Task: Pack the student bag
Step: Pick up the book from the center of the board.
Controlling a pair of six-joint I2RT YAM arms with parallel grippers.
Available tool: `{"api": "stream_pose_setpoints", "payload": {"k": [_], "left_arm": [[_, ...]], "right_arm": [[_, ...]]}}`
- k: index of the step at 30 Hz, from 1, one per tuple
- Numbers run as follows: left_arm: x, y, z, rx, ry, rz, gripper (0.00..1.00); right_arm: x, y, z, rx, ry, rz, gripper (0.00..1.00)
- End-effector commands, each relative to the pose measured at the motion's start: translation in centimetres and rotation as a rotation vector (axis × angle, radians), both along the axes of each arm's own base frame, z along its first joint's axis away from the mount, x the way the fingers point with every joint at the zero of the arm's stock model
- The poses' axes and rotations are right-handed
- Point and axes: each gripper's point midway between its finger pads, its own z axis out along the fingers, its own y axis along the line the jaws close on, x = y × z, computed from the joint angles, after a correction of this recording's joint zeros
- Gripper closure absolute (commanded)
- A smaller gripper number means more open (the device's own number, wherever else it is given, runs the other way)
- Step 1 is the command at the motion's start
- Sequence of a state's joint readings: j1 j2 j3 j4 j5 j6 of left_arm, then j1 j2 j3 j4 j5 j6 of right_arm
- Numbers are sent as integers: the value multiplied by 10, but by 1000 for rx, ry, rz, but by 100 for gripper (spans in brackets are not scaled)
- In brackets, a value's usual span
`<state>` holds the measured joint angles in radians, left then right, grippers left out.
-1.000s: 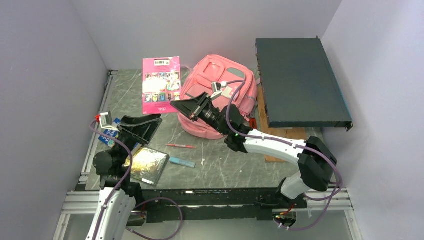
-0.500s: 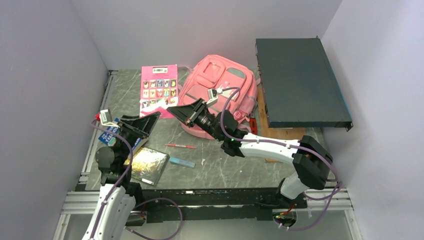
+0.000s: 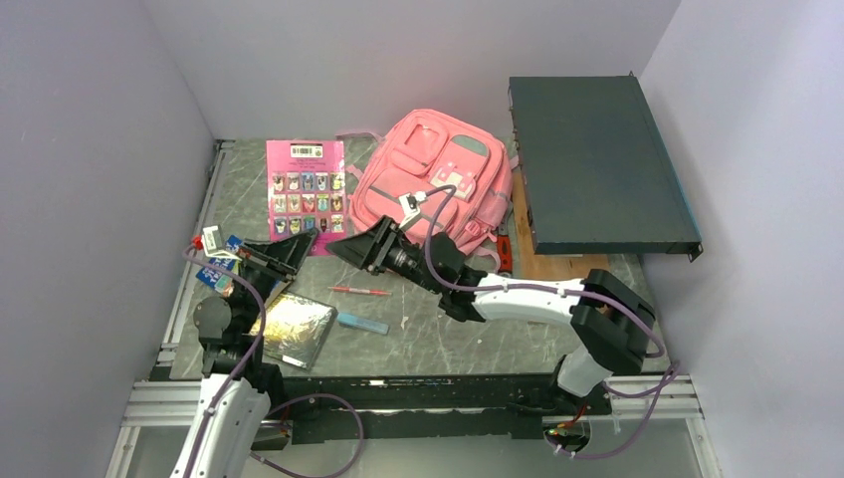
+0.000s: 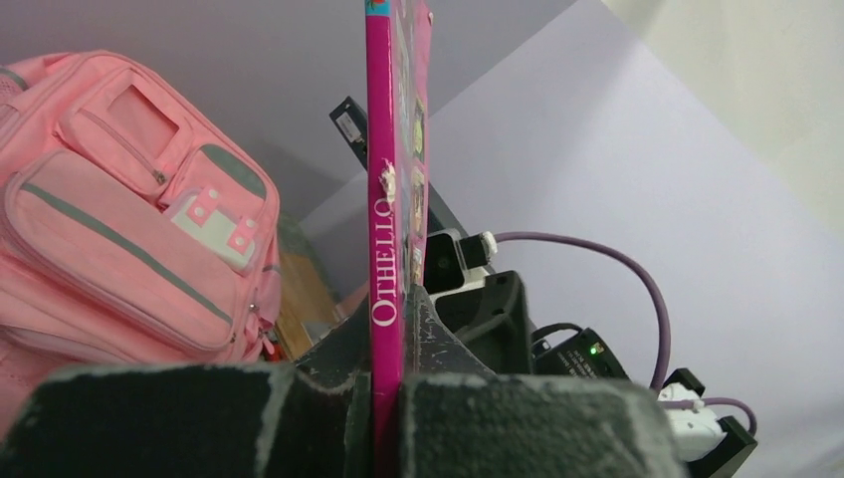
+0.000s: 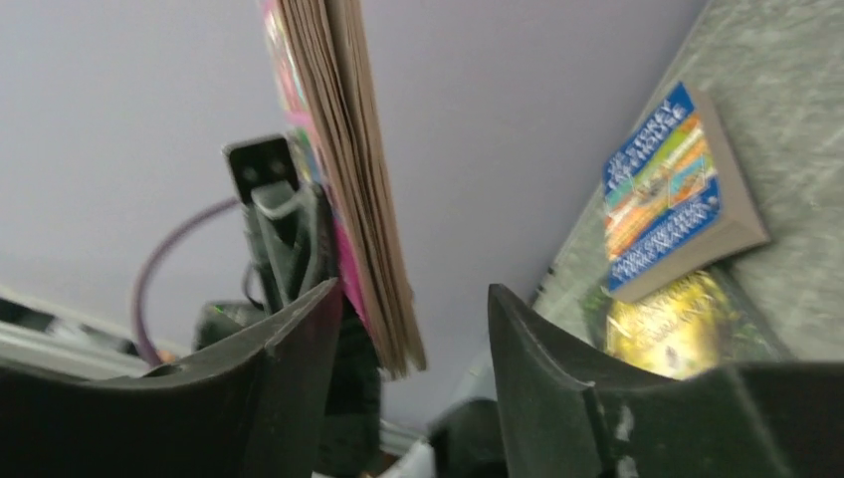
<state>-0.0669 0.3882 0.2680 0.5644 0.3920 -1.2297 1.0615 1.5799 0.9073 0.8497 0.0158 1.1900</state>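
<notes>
The student bag [image 3: 433, 184] is a pink backpack lying at the back middle of the table; it also fills the left of the left wrist view [image 4: 119, 229]. A pink book titled OTHELLO [image 3: 305, 194] is held in the air left of the bag. My left gripper [image 3: 290, 253] is shut on its lower edge, its jaws clamping the spine [image 4: 386, 199]. My right gripper [image 3: 348, 247] is open at the book's lower right corner. The book's page edge [image 5: 348, 169] hangs loose between that gripper's spread jaws, close to the left finger [image 5: 299, 339].
A gold-covered book [image 3: 294, 329] and a blue book [image 3: 221, 261] lie at the front left. A red pen [image 3: 360, 291] and a light blue stick [image 3: 362, 323] lie mid-table. A dark flat panel [image 3: 597, 169] rests on a wooden board [image 3: 557, 269] at right.
The book came down a little. My left gripper shut on it and my right gripper, shut on it before, opened. My right arm moved lower.
</notes>
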Motion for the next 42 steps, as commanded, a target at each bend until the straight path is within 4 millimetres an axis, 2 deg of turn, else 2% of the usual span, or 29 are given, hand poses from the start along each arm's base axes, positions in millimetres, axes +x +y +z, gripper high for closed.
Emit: {"api": "stream_pose_setpoints", "payload": {"k": [1, 4, 8, 11, 13, 15, 19, 27, 30, 36, 39, 40, 41, 42], "left_arm": [[-17, -7, 19, 112, -113, -13, 100], [-31, -21, 26, 194, -174, -97, 100], [-48, -39, 29, 282, -226, -241, 100], [-56, -48, 34, 315, -248, -324, 100], [-57, -51, 38, 335, -252, -360, 100], [-58, -54, 39, 350, -255, -391, 100], [-62, -59, 36, 372, -254, -452, 100], [-75, -68, 11, 430, -157, -654, 100], [-75, -68, 4, 462, -138, -662, 100], [-82, -68, -1, 495, -156, -677, 100], [-84, -68, -8, 521, -135, -718, 100], [-83, -68, -9, 527, -119, -720, 100], [-81, -68, -10, 536, -110, -718, 100], [-78, -68, -10, 541, -95, -714, 100]], "right_arm": [[-22, -10, 14, -136, -226, 113, 31], [-20, -16, 5, -298, -298, 143, 14], [-9, -46, 4, -328, -280, 174, 7], [-8, -74, 17, -248, -292, 200, 5], [-8, -89, 23, -273, -336, 190, 1], [-8, -98, 27, -322, -357, 186, 0], [-13, -110, 49, -326, -435, 191, 0], [-14, -117, 80, -252, -481, 376, 2], [-24, -120, 83, -220, -511, 444, 8], [-36, -121, 71, -190, -505, 575, 42], [-40, -121, 68, -178, -513, 616, 49], [-40, -121, 67, -177, -513, 616, 56], [-39, -120, 69, -177, -515, 613, 67], [-38, -120, 69, -171, -507, 606, 88]]}}
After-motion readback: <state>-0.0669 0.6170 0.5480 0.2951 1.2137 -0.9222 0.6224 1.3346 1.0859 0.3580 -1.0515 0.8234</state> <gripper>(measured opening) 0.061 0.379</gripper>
